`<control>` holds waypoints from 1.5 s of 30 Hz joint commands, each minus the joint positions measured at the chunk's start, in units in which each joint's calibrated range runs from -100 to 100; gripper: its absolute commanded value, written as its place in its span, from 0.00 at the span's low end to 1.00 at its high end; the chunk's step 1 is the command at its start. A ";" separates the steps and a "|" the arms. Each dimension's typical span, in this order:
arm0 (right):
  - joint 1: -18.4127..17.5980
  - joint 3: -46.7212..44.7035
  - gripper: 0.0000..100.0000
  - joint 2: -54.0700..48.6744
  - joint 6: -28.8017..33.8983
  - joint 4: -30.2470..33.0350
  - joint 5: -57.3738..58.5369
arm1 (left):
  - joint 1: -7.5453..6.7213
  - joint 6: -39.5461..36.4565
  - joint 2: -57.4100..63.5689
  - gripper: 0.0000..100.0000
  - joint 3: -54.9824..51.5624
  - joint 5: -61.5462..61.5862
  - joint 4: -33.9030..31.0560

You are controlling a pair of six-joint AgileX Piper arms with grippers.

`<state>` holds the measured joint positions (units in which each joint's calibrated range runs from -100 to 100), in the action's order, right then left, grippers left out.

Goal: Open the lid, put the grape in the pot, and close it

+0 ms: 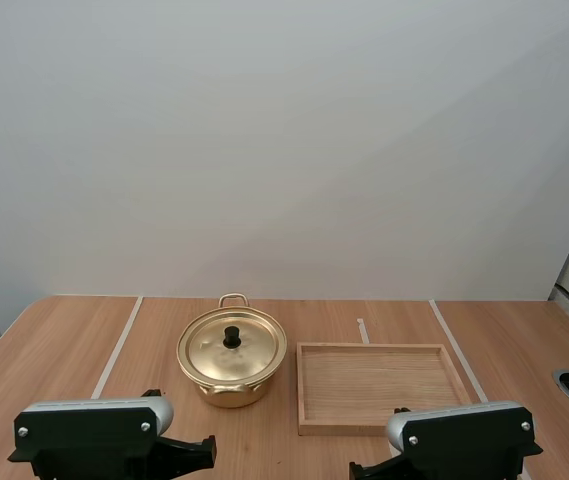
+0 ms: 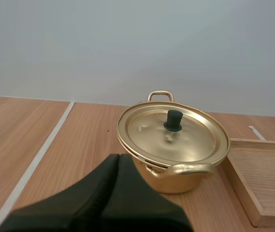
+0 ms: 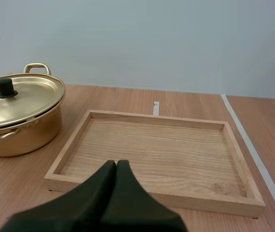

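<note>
The left gripper [image 2: 118,158] is seen with its two black fingers pressed together into one dark wedge, and nothing is held between them. Its tip is pointed at the near side of the golden pot [image 2: 176,181], from which it is kept apart. The right gripper [image 3: 116,164] is likewise closed on nothing, its fingers laid together, and it is held just before the near rim of the wooden tray [image 3: 151,150].

The pot [image 1: 230,385] is stood upright on the wooden table [image 1: 64,350], left of centre. It is covered by its lid [image 1: 249,350], which is seated level on the rim. A black knob [image 1: 232,338] is set at the lid's middle, and one loop handle is turned to the far side, the other to the near side.

The tray [image 1: 379,385] is laid flat just to the right of the pot, close beside it but not touching. White tape lines [image 1: 117,345] are run across the table from near to far.
</note>
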<state>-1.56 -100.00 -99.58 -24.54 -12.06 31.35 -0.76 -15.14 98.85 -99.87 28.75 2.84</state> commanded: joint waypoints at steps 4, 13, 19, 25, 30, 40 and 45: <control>0.25 0.00 0.00 -0.42 -0.02 0.07 0.08 | 0.05 -0.42 0.41 0.00 -0.13 -1.80 -0.48; 0.25 0.00 0.00 -0.42 -0.02 -0.08 -0.37 | 0.07 -0.39 1.15 0.00 -0.13 -1.62 -0.48; 0.25 0.00 0.00 -0.42 -0.02 -0.08 -0.22 | 0.07 -0.39 1.15 0.00 -0.13 -1.46 -0.48; 0.25 0.00 0.00 -0.42 -0.02 -0.08 -0.23 | 0.07 -0.39 1.15 0.00 -0.13 -1.46 -0.48; 0.25 0.00 0.00 -0.42 -0.02 -0.08 -0.23 | 0.07 -0.39 1.15 0.00 -0.13 -1.46 -0.48; 0.25 0.00 0.00 -0.42 -0.02 -0.08 -0.23 | 0.07 -0.39 1.15 0.00 -0.13 -1.46 -0.48; 0.25 0.00 0.00 -0.42 -0.02 -0.08 -0.23 | 0.07 -0.39 1.15 0.00 -0.13 -1.46 -0.48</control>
<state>-1.56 -99.98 -99.68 -24.54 -12.06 31.39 -0.76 -15.14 99.66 -99.87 27.80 2.84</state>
